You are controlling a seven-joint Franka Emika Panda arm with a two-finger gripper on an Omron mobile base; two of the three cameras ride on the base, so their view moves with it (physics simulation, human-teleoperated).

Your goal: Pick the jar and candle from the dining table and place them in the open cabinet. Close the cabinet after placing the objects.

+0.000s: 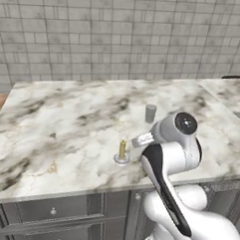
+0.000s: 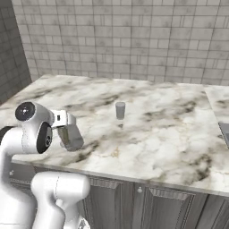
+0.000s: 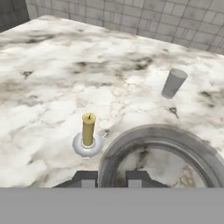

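Observation:
The yellow candle (image 1: 122,149) stands in its small round silvery dish near the front edge of the marble dining table (image 1: 52,123). In the hand view the candle (image 3: 88,129) is just ahead and left of the fingertips. The grey cup (image 1: 150,113) stands upright farther back, toward the table's middle, also seen in the right base view (image 2: 120,110) and the hand view (image 3: 173,83). My gripper (image 1: 137,142) hangs low over the table, just right of the candle, with the jar in it (image 3: 111,178). In the right base view the hand (image 2: 71,136) hides the candle. The cabinet is out of view.
A grey tiled wall (image 1: 121,32) runs behind the table. To the right a second marble counter (image 2: 219,98) adjoins it, with a dark cooktop edge (image 2: 225,129). Dark grey drawer fronts (image 1: 52,208) sit below the table's front edge.

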